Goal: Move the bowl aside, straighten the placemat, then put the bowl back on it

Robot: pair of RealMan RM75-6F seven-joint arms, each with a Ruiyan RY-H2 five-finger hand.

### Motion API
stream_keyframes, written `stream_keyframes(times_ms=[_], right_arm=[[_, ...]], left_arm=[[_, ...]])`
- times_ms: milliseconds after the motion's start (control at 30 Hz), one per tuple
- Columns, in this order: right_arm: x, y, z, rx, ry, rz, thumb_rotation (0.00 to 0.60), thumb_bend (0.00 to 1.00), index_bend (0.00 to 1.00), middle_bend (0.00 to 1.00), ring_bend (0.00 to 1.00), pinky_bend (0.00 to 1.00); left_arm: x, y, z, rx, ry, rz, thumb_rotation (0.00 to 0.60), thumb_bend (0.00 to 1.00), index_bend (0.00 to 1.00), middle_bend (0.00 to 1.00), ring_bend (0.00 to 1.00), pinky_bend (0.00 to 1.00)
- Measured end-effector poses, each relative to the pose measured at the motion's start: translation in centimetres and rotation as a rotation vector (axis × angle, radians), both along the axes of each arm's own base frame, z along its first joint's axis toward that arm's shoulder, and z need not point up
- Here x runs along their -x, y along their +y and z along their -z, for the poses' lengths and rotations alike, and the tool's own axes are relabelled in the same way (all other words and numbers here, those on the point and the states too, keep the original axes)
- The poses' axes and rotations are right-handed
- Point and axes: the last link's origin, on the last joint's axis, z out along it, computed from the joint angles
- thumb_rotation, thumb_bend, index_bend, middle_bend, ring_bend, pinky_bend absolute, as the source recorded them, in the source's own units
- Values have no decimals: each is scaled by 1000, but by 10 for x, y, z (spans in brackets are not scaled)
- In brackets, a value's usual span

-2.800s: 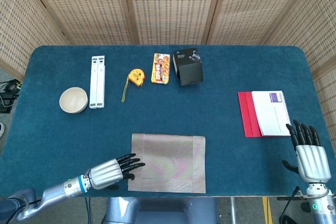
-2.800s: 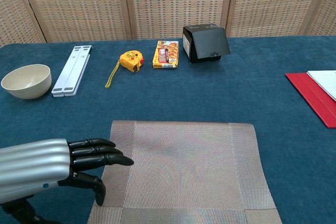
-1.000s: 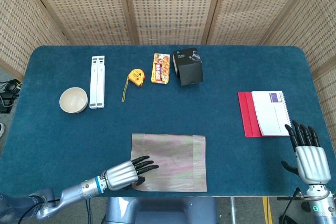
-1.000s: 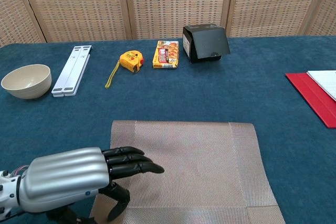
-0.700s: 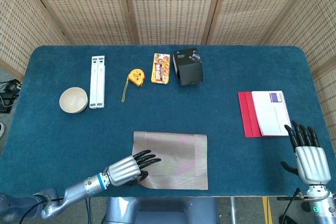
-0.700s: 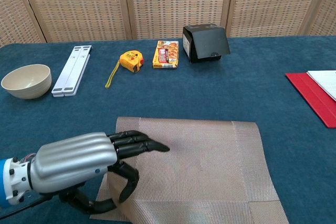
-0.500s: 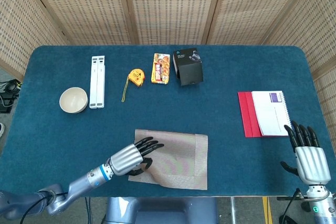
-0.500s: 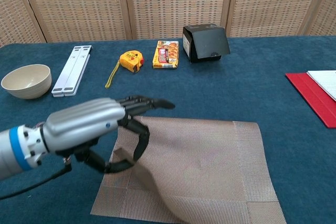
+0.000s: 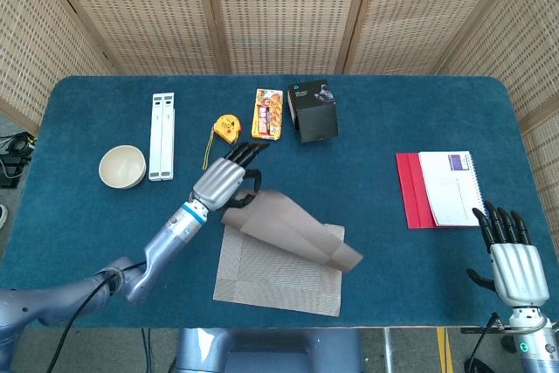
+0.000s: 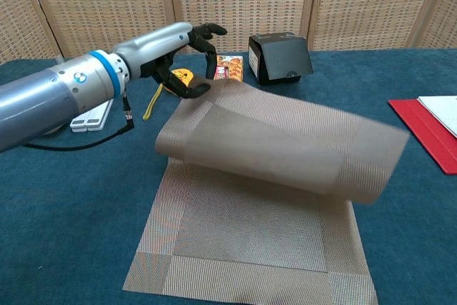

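Observation:
The cream bowl (image 9: 121, 166) sits at the table's far left, off the mat. My left hand (image 9: 229, 176) is raised over the middle of the table. It pinches the far left corner of a woven grey-brown placemat sheet (image 9: 293, 229), which hangs in the air and sags to the right (image 10: 285, 148). A matching flat layer (image 10: 250, 237) lies on the blue cloth under it. In the chest view my left hand (image 10: 182, 51) and forearm hide the bowl. My right hand (image 9: 518, 264) rests at the near right edge, fingers apart and empty.
Along the back stand a white folding stand (image 9: 162, 135), a yellow tape measure (image 9: 225, 127), a snack pack (image 9: 267, 113) and a black box (image 9: 313, 111). A red folder with a notebook (image 9: 437, 188) lies at the right.
My left hand has risen from the near edge and swung away toward the back, pulling the mat's left side up off the table. The right hand has not moved.

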Motion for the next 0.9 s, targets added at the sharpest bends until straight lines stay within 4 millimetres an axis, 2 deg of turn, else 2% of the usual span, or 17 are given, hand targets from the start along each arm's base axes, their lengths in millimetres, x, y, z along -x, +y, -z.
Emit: stream_keyframes(times_ms=[133,333,400,433,467,533,567,800,900], right_arm=[[2,-2,0,-4,-4,11,600,0,89,0,0,0],[8,-6,-1,-10,-10,35,600,0,88,0,0,0],[9,-7,-1,-9,-11,39,600,0,88,0,0,0],[9,-7,-2,-9,-11,39,600,0,88,0,0,0],[9,-7,-2,-9,-11,38,600,0,88,0,0,0],[9,-7,-2,-8,-8,38,600,0,88,0,0,0],[9,-7,-1,-7,-8,39,600,0,88,0,0,0],[8,-6,1,-12,-3,38,600,0,88,0,0,0],[7,-5,1,-13,-5,34,600,0,88,0,0,0]], left_arm=[[-1,26,-2,-56,26,-68,600,522,755,0,0,0],[15,58,0,-150,71,-198,600,519,739,0,0,0],[23,65,2,-175,77,-244,600,485,678,0,0,0],[26,67,3,-183,77,-260,600,390,516,0,0,0],[29,69,5,-188,75,-279,600,242,298,0,0,0],[33,71,6,-182,60,-297,600,40,27,0,0,0],[34,71,6,-171,37,-304,600,0,0,0,0,0],[35,72,0,-141,-103,-292,600,0,0,0,0,0],[40,72,-15,-177,-119,-253,600,0,0,0,0,0]])
